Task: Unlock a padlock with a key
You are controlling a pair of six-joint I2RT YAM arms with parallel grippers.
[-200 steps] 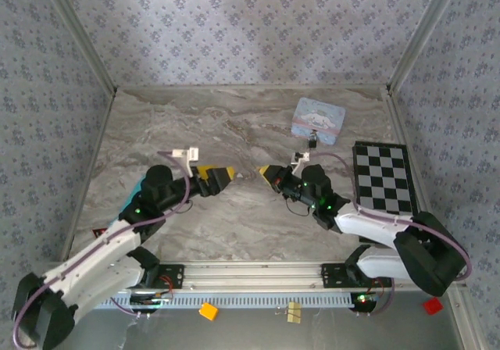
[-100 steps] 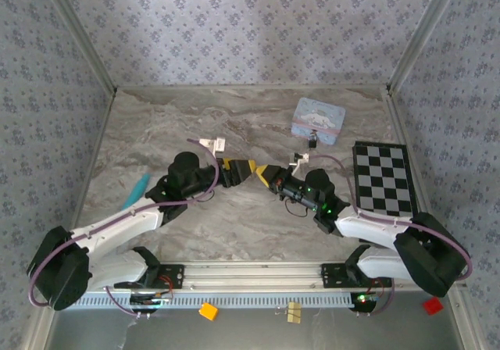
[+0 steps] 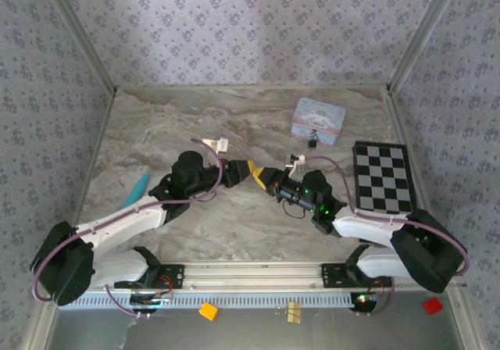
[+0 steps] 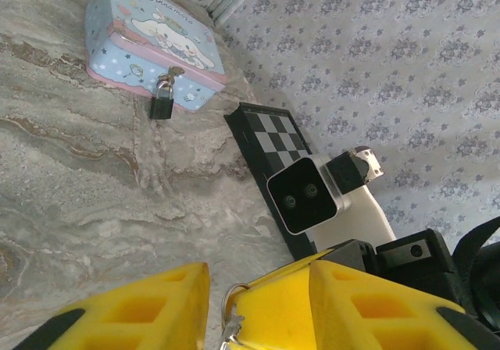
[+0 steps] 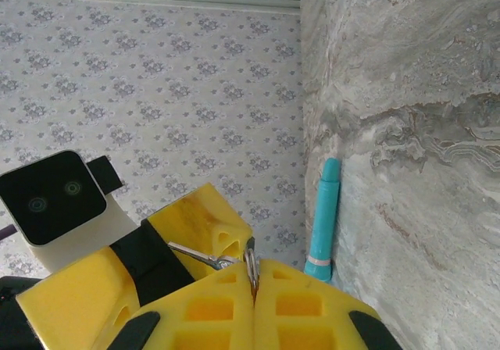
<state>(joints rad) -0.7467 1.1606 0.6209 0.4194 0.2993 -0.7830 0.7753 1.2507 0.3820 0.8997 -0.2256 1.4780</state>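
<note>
From the left wrist, the padlock (image 4: 162,105) hangs on the blue tin (image 4: 148,33), and the left pincer (image 4: 217,303) stands slightly apart around a silver ring (image 4: 232,319). The right wrist shows the right pincer (image 5: 253,276) clamped on the key (image 5: 249,258).

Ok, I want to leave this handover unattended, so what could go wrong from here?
1. The key is pinched only at the very tips of the right gripper, and the left gripper has just a sliver of metal in its gap, so it might drop in the swap.
2. The padlock hangs unheld from the light-blue tin. Pushing the key in could swing it or shove the tin.
</note>
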